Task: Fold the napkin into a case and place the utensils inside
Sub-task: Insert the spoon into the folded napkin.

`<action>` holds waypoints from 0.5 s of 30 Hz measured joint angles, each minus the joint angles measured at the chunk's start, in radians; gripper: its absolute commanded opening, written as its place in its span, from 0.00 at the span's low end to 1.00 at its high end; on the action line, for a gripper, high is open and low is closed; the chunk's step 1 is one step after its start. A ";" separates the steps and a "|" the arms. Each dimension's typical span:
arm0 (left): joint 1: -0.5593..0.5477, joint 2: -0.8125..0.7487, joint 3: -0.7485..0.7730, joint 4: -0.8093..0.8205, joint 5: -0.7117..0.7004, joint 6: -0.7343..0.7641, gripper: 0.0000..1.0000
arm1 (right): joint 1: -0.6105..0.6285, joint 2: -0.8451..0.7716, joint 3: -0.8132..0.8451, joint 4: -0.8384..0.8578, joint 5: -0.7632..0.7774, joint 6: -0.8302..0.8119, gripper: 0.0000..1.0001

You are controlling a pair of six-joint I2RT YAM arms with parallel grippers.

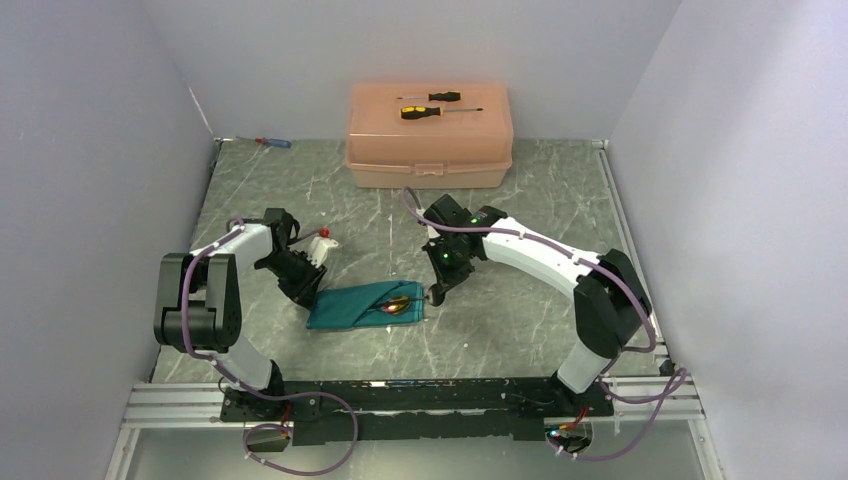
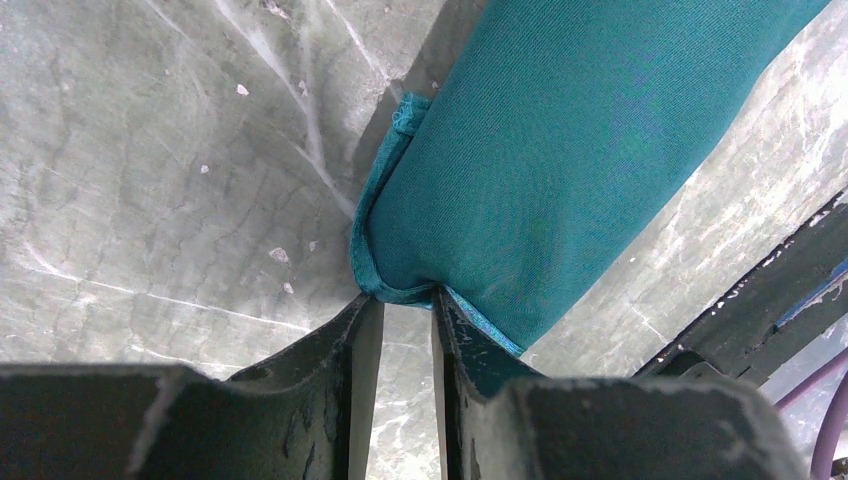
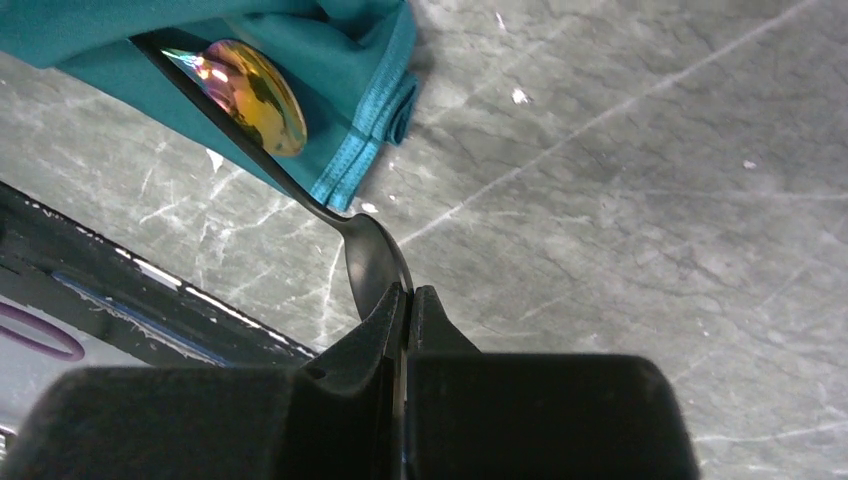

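With left gripper (image 2: 402, 305) pinching the case (image 2: 560, 150) hem, push the spoon (image 3: 375, 262), clamped in right gripper (image 3: 408, 296), straight inside

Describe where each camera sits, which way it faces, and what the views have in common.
Top external: above and behind the bases, looking down on the table; the left arm and right arm flank the napkin.
Left wrist: on the left arm, looking down past its own jaws, shut on the napkin's end.
Right wrist: on the right arm, looking down past its own jaws, shut on the spoon poking into the napkin.
Shared: all three see napkin and table.
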State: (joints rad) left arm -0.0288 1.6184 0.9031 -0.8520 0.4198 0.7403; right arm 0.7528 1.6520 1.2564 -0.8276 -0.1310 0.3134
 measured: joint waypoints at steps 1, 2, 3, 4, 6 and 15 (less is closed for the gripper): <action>0.000 0.000 0.000 0.000 0.000 0.000 0.31 | 0.003 0.011 0.006 0.003 -0.005 0.000 0.00; 0.000 0.000 0.000 0.000 0.000 0.000 0.31 | 0.006 0.020 0.011 0.008 -0.009 0.000 0.00; 0.000 0.000 0.000 0.000 0.000 0.000 0.30 | 0.008 0.030 0.018 0.011 -0.011 0.000 0.00; -0.001 0.000 0.000 0.000 0.000 0.000 0.30 | 0.011 0.037 0.024 0.014 -0.014 0.000 0.00; -0.001 0.000 0.000 0.000 -0.002 0.000 0.29 | 0.016 0.056 0.042 0.024 -0.024 0.000 0.00; -0.001 0.000 0.000 0.002 -0.004 0.001 0.30 | 0.042 0.137 0.095 0.058 -0.055 0.000 0.00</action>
State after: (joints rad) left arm -0.0299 1.6184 0.9031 -0.8497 0.4156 0.7414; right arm 0.7944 1.7889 1.3514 -0.7700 -0.1856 0.3134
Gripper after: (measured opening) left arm 0.292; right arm 0.020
